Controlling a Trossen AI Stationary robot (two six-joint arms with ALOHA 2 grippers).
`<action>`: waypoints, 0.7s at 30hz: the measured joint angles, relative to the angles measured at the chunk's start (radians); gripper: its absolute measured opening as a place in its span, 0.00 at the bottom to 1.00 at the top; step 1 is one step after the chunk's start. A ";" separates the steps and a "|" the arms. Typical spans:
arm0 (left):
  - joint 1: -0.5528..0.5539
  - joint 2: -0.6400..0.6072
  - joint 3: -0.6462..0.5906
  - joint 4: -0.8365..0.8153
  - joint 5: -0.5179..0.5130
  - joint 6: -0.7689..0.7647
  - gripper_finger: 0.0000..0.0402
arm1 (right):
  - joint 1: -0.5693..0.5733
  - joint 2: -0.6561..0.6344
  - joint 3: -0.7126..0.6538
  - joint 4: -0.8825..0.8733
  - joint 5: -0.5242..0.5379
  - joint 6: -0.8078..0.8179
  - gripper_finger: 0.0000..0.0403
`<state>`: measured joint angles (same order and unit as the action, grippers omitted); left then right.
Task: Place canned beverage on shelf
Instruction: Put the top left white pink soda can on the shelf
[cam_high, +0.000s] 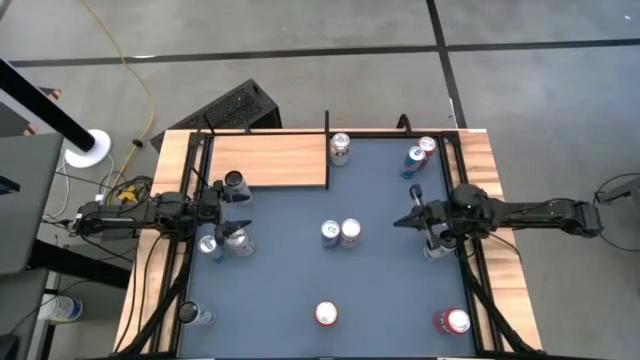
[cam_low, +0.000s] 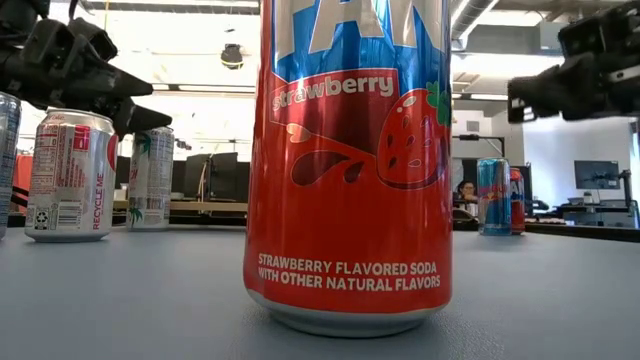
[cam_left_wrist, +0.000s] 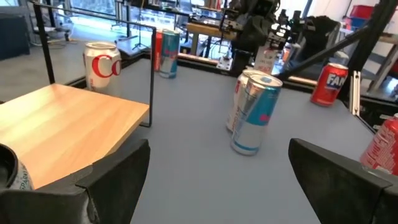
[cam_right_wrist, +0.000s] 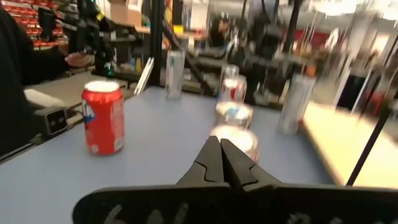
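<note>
The shelf (cam_high: 270, 160), a light wood board with thin black posts, stands at the table's far left; it also shows in the left wrist view (cam_left_wrist: 68, 124). Several cans stand upright on the blue table. Two stand together at the centre (cam_high: 340, 233) (cam_left_wrist: 255, 115). A red strawberry soda can (cam_high: 326, 314) (cam_low: 350, 160) stands at the near middle. My left gripper (cam_high: 243, 212) (cam_left_wrist: 217, 180) is open and empty, level above the table near the shelf's near edge, pointing toward the centre pair. My right gripper (cam_high: 398, 222) (cam_right_wrist: 221, 155) is shut and empty, right of the centre pair.
A white-and-red can (cam_high: 340, 148) stands right of the shelf, two cans (cam_high: 420, 155) at the far right. Cans (cam_high: 225, 243) stand close by my left gripper, one (cam_high: 235, 182) by the shelf's near-left corner. Others: near left (cam_high: 195, 315), near right (cam_high: 452, 321), beside my right wrist (cam_high: 437, 247).
</note>
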<state>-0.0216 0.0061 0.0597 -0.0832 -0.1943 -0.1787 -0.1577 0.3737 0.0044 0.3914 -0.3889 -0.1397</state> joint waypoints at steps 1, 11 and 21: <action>0.000 0.000 0.000 0.008 -0.001 0.000 0.92 | 0.000 0.000 0.000 0.024 0.000 0.000 0.00; 0.000 0.000 0.000 0.073 -0.009 -0.002 0.92 | 0.000 0.000 0.112 0.120 0.197 -0.072 0.00; 0.000 0.000 0.000 0.197 -0.088 0.024 0.92 | -0.010 0.130 0.255 0.104 0.237 -0.045 0.00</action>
<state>-0.0217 0.0060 0.0601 0.1142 -0.2825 -0.1548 -0.1673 0.5040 0.2591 0.4949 -0.1515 -0.1843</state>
